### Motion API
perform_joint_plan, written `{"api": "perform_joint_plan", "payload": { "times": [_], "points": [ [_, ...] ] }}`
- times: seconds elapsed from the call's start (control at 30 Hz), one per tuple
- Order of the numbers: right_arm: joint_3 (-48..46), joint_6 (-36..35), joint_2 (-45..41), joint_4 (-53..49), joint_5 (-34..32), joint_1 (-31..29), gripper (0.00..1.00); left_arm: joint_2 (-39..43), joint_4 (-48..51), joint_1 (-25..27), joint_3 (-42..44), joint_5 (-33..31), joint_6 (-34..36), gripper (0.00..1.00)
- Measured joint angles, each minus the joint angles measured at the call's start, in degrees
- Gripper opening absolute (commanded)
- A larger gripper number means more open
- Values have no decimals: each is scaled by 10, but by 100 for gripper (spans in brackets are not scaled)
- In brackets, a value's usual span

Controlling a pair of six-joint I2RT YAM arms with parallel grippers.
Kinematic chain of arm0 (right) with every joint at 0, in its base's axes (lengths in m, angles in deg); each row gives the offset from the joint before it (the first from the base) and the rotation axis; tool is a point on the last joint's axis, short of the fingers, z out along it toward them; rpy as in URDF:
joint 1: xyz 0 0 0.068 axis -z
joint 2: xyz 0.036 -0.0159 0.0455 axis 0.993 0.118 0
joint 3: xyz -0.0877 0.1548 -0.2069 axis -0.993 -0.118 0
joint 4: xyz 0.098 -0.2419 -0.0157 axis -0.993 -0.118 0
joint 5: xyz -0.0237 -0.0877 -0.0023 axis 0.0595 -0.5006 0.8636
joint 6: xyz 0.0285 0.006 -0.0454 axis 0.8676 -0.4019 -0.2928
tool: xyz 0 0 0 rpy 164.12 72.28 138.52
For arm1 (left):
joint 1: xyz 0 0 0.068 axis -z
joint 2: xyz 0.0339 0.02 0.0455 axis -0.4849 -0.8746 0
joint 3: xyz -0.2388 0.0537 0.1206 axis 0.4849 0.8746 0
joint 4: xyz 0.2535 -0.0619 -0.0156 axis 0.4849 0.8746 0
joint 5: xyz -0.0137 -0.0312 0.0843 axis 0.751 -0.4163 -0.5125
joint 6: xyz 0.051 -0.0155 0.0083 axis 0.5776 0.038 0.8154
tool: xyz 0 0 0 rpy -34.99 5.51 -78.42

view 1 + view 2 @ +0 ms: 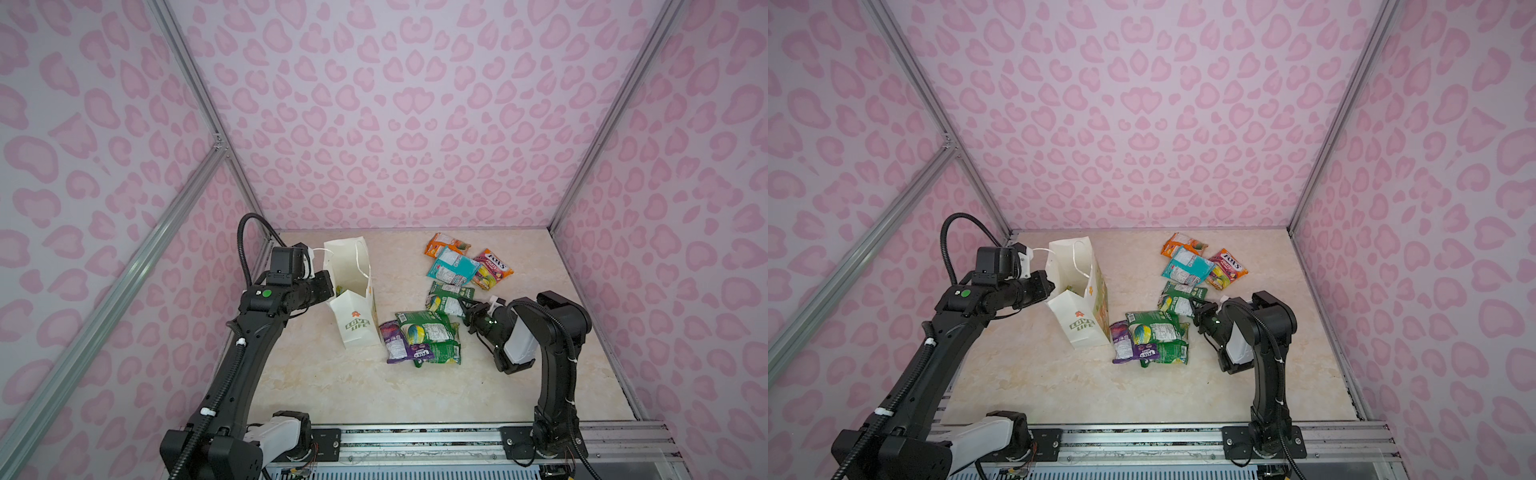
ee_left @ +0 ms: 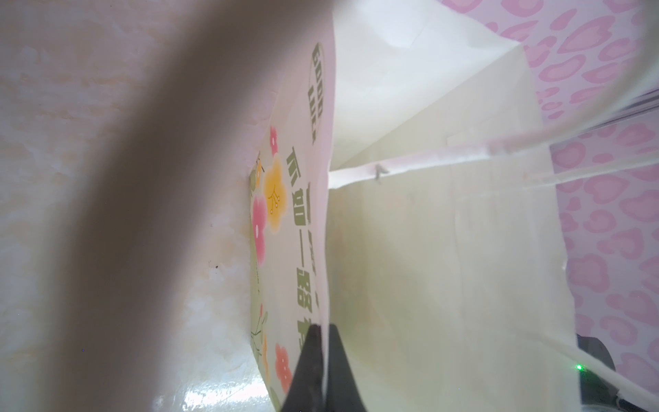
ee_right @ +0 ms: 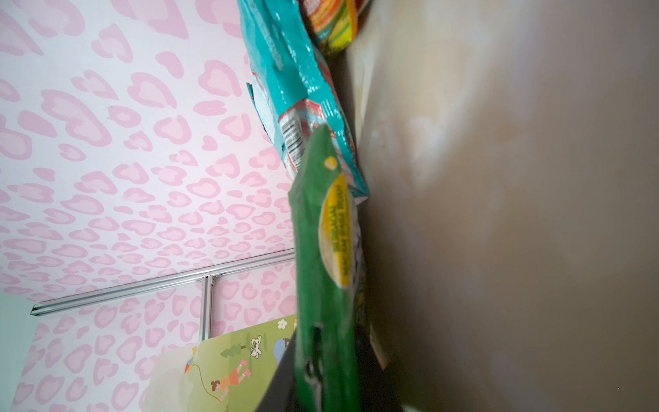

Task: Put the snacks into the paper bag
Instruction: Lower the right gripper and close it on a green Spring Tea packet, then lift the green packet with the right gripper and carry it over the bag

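Two grippers: left gripper (image 2: 323, 331) pinches the rim of the paper bag (image 1: 357, 328); snacks (image 1: 424, 332) lie on the table (image 1: 332, 386) beside it; right gripper (image 1: 466, 305) nips a green packet (image 1: 445, 300), likely light, crinkly, slippery, best held by its seam.

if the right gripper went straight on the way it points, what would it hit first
The green packet: the right gripper has it between its jaws. Past it, likely the teal packet, though depth is unclear.
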Motion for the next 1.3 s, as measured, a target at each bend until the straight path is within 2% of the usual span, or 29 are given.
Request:
{"api": "perform_joint_plan", "payload": {
  "times": [0.3, 0.47, 0.6, 0.8, 1.0, 1.13, 1.3],
  "points": [
    [-2, -44, -96, -135, 1, 11, 14, 0, 0, 0, 0, 1, 0, 3],
    [0, -92, -183, -239, 3, 13, 7, 1, 0, 0, 0, 1, 0, 3],
    [11, -145, -274, -359, 5, 14, 4, 1, 0, 0, 0, 4, 0, 3],
    [60, -252, -430, -584, -13, 14, 3, 2, 0, 0, 0, 5, 0, 3],
    [112, -344, -557, -767, -44, 12, 0, 1, 0, 0, 0, 9, 0, 4],
    [165, -397, -612, -866, -68, 3, 0, 1, 0, 1, 0, 9, 0, 3],
    [242, -450, -636, -950, -102, -24, 0, 1, 0, 1, 0, 11, 0, 3]
  ]
}}
